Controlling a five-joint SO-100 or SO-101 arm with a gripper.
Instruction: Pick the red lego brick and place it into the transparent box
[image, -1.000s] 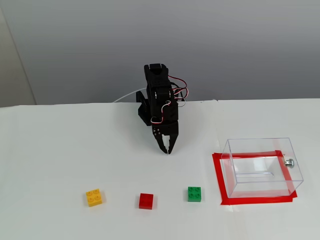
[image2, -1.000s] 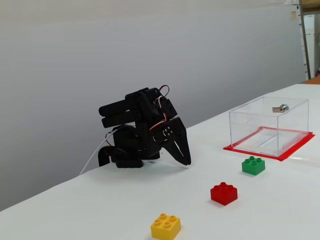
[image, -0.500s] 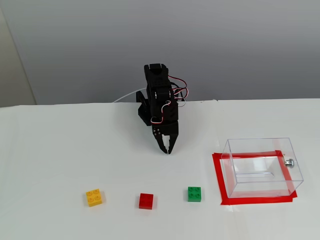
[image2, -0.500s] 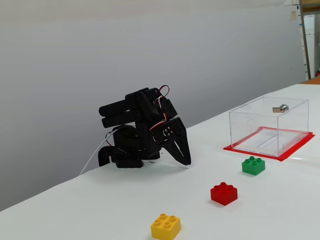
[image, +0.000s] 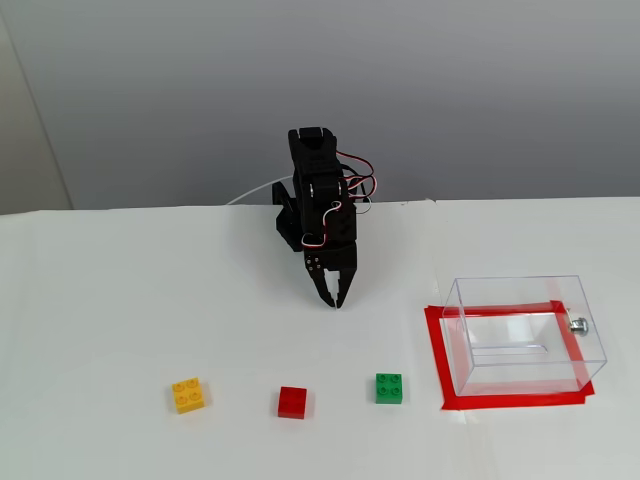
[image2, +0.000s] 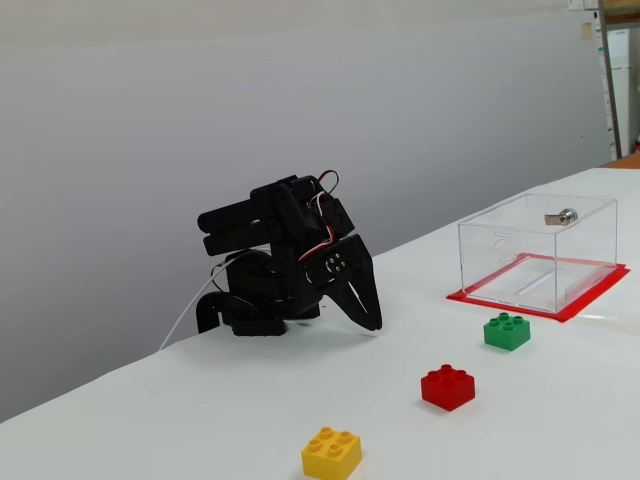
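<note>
The red lego brick (image: 292, 402) (image2: 447, 387) lies on the white table, between a yellow brick and a green one. The transparent box (image: 523, 334) (image2: 537, 252) stands empty on a red tape frame at the right in both fixed views, a silver knob on one side. My black arm is folded low at the back of the table. Its gripper (image: 336, 303) (image2: 374, 326) is shut, tips down at the tabletop, holding nothing, well behind the red brick.
A yellow brick (image: 189, 394) (image2: 331, 453) and a green brick (image: 390, 388) (image2: 507, 331) flank the red one in a row. A white cable (image2: 185, 312) runs off behind the arm's base. A grey wall stands behind the table.
</note>
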